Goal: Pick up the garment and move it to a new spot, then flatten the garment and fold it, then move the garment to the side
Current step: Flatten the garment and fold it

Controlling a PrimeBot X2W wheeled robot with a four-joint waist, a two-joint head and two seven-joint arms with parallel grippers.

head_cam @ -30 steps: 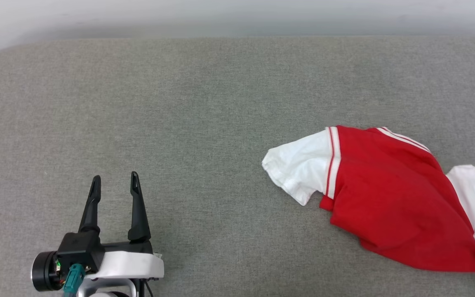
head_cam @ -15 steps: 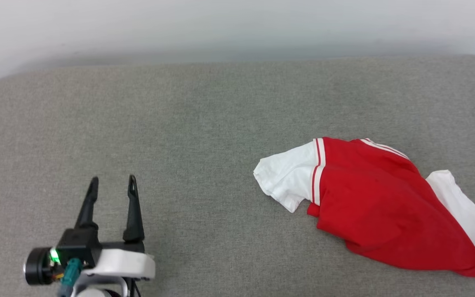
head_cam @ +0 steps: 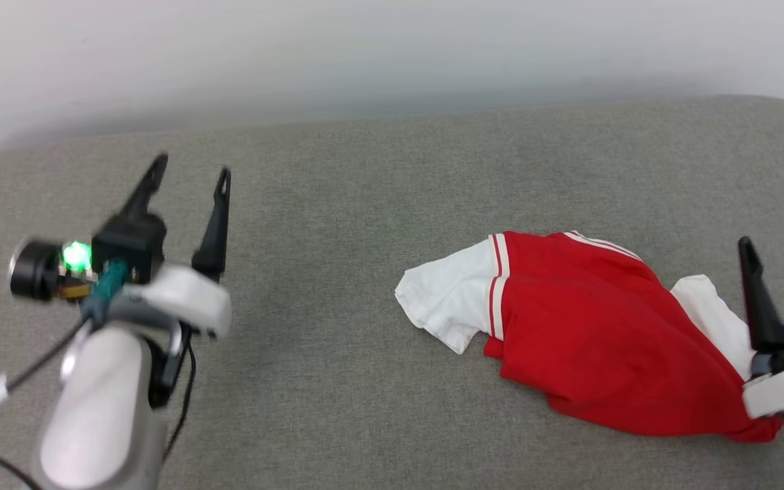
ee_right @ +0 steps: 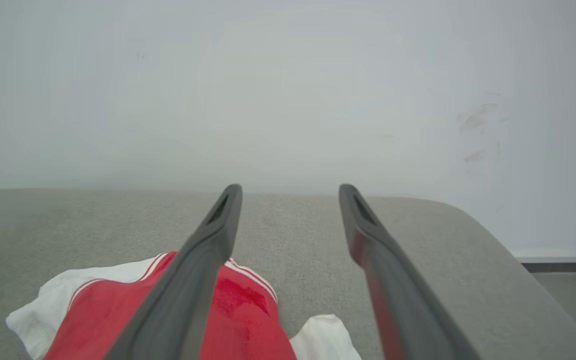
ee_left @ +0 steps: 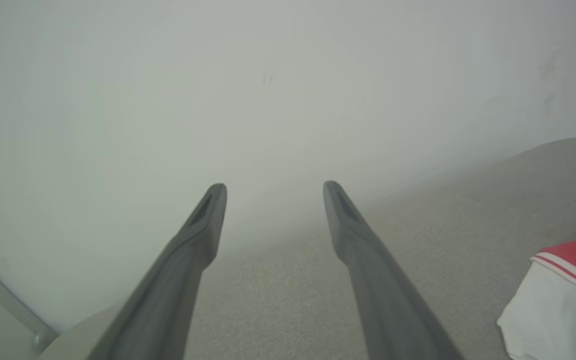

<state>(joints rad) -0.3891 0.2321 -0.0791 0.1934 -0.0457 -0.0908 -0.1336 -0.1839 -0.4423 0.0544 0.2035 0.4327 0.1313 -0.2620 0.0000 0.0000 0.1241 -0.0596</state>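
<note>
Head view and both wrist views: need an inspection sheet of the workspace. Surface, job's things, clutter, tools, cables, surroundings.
Surface: grey fabric tabletop with rounded corners; no stains seen.
Job's things: garment, red with white sleeves, lies crumpled on the right half, not flattened or folded.
Clutter: nothing seen.
Tools: left tool is open and empty, raised over the left side, well apart from the garment. Right tool is open and empty, by the garment's right end.
Cables: dark cables hang loose beside the left forearm.
Surroundings: pale wall behind the tabletop; faint scuff marks on it.
</note>
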